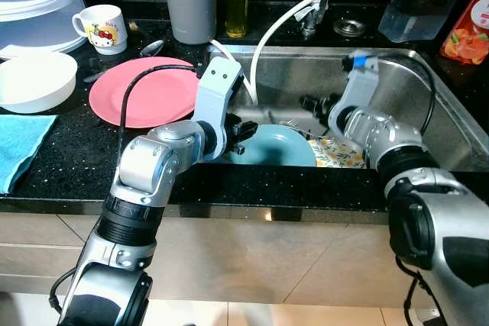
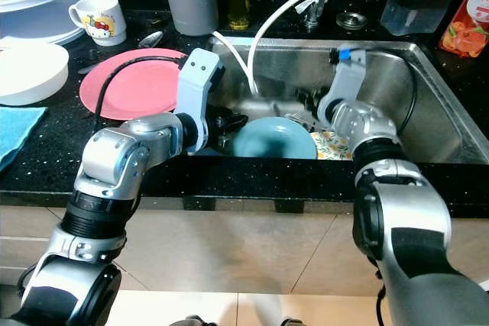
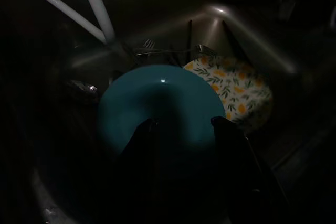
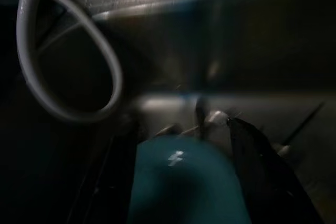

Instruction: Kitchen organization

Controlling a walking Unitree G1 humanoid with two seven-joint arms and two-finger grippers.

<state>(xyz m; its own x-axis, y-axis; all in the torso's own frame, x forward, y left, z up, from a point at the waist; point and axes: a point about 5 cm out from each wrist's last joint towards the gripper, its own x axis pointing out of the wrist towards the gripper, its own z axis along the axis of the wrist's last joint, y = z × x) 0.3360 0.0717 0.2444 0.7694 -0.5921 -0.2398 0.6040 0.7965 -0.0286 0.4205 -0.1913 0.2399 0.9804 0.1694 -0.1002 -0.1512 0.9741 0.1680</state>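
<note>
Teal plate (image 1: 276, 147) is seen lying in the steel sink (image 1: 435, 97), with the left end effector (image 3: 181, 129) spread open over its left rim and the right end effector (image 4: 184, 135) open at its far side. If lifted carelessly, it could be knocked against the white hose (image 1: 263, 43) or scraped over the forks (image 3: 173, 51) and patterned plate (image 1: 340, 154) beside it; a pink plate (image 1: 141, 89) waits on the table.

From the head we look down at the sink (image 1: 428, 104); both wrist cameras sit close inside it, sharing the teal plate (image 3: 157, 108).
</note>
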